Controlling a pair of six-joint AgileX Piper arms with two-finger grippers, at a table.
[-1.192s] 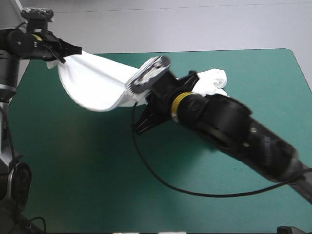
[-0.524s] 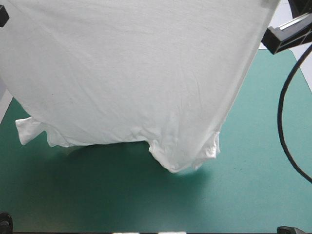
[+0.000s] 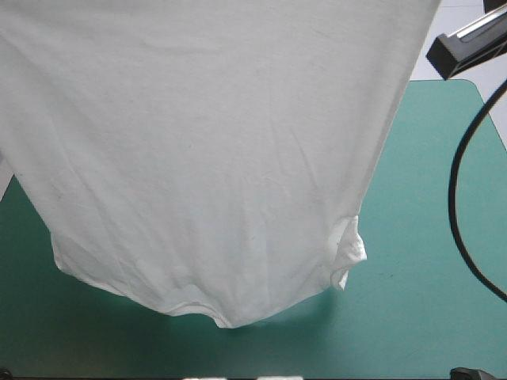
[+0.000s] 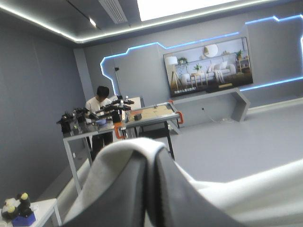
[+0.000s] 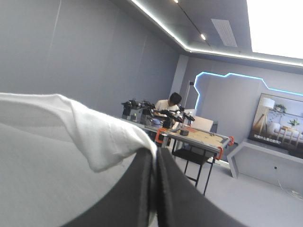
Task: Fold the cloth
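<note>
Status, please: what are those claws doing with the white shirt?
Both shut on T-shirt: left gripper, right gripper. T-shirt lifted, hanging spread over teal-green table. No obstacle visible.

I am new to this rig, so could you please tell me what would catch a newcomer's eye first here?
The white T-shirt hangs lifted like a curtain across most of the high view, above the teal-green table, one sleeve bunched toward the table's right. The left gripper and the right gripper are each shut on its cloth, raised toward the room.
</note>
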